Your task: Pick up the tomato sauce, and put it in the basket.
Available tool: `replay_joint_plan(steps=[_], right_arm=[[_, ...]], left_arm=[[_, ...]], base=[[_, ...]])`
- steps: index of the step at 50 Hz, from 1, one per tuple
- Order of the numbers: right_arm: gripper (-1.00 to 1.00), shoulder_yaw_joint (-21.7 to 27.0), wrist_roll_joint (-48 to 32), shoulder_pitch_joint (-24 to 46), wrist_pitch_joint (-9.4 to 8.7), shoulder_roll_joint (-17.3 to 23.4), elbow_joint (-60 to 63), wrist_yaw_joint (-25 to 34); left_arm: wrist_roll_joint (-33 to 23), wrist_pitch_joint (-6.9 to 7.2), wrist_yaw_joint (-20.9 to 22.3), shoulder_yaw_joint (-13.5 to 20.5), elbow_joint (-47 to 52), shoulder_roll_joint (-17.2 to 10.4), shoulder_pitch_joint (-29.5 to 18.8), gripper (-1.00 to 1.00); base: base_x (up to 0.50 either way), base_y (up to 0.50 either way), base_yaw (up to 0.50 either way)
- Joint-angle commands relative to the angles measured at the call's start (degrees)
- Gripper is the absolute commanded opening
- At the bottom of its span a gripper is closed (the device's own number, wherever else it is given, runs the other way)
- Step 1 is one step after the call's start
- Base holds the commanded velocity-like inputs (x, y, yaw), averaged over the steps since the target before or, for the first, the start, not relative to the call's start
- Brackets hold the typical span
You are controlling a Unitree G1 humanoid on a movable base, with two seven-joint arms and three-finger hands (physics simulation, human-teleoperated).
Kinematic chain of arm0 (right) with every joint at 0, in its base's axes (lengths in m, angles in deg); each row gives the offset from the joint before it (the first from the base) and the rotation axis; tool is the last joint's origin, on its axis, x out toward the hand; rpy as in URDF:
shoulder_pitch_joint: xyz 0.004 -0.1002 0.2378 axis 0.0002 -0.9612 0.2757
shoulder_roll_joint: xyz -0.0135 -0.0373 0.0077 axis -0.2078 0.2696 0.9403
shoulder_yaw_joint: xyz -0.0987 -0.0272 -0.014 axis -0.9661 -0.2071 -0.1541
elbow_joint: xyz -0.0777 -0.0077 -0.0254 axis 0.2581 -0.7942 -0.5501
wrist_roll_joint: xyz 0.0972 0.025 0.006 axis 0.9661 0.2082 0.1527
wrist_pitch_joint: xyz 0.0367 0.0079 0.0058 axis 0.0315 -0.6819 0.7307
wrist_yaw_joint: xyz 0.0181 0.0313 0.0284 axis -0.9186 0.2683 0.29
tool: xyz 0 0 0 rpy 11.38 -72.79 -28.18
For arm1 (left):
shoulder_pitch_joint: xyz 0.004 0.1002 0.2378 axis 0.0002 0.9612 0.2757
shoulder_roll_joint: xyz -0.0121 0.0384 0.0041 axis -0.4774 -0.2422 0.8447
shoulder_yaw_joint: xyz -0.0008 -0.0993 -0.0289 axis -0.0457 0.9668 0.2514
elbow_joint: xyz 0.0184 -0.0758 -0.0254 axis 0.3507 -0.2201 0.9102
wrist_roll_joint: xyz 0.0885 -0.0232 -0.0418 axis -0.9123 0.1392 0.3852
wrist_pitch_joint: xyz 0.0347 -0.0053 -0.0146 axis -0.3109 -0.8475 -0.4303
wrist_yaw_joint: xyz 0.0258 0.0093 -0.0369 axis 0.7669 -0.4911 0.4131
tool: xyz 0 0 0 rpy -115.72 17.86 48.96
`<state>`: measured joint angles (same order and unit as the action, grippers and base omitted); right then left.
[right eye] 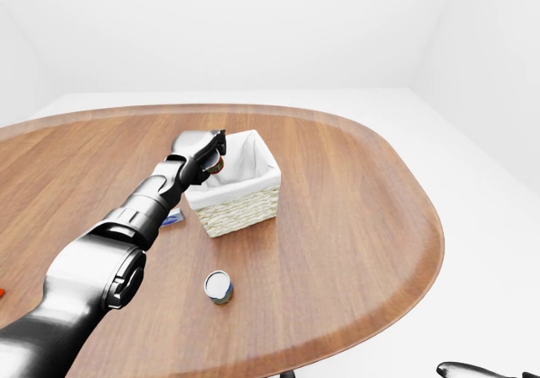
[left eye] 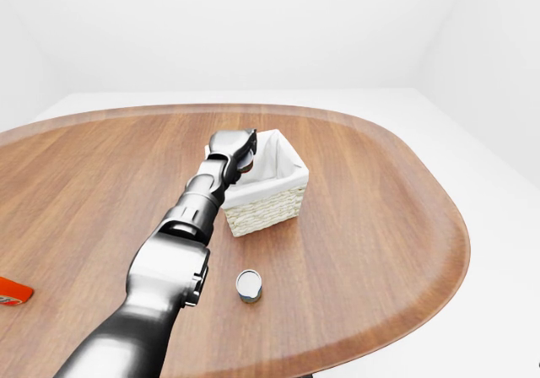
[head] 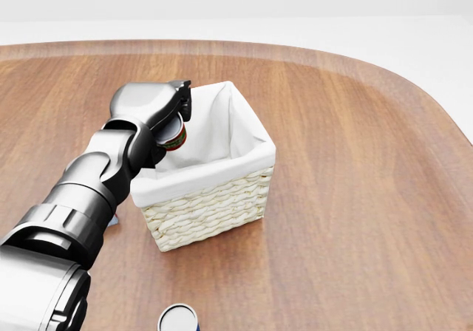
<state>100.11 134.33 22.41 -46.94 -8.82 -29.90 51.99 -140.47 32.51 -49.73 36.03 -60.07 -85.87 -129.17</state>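
Holding tomato sauce (head: 175, 134) | left hand (head: 164, 112) | inside basket (head: 214, 190) mouth

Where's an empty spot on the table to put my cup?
The wide bare wood right of the basket, out to the table edge, is free. Left of the basket is crowded: the left arm reaches over there. A small can sits below.

A bare simulated test room, not a lived-in place: one large rounded wooden table (left eye: 354, 201) stands amid blank white walls (left eye: 253, 32) and a white floor (left eye: 498, 226), with no furnishings beyond it.
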Motion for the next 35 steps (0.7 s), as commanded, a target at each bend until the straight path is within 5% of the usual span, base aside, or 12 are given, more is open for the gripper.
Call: replay_joint_plan(steps=[1,19,20,21,35], right_arm=[[1.00,0.0,0.0,0.0,0.00,-0.2,0.0,0.2],[1.00,0.6,0.5,0.2,0.00,-0.3,0.0,0.4],[1.00,0.7,0.6,0.2,0.00,-0.3,0.0,0.4],[1.00,0.7,0.6,0.2,0.00,-0.2,0.0,0.4],[1.00,1.5,1.7,-0.6,0.00,0.3,0.0,0.2]], left_arm=[[0.5,0.03,-2.0,0.5,0.1,-0.1,-0.1,-1.00],[0.6,0.07,-2.5,0.4,0.2,0.1,0.0,-1.00],[0.7,0.03,-2.4,0.4,0.2,0.1,-0.1,-0.86],[0.9,0.00,-2.8,0.6,0.3,0.1,-0.3,1.00],[0.9,0.00,-3.1,0.5,0.0,-0.3,0.1,1.00]], base=[[0.00,0.00,0.00],[0.00,0.00,0.00],[0.00,0.00,0.00],[0.00,0.00,0.00],[0.00,0.00,0.00]])
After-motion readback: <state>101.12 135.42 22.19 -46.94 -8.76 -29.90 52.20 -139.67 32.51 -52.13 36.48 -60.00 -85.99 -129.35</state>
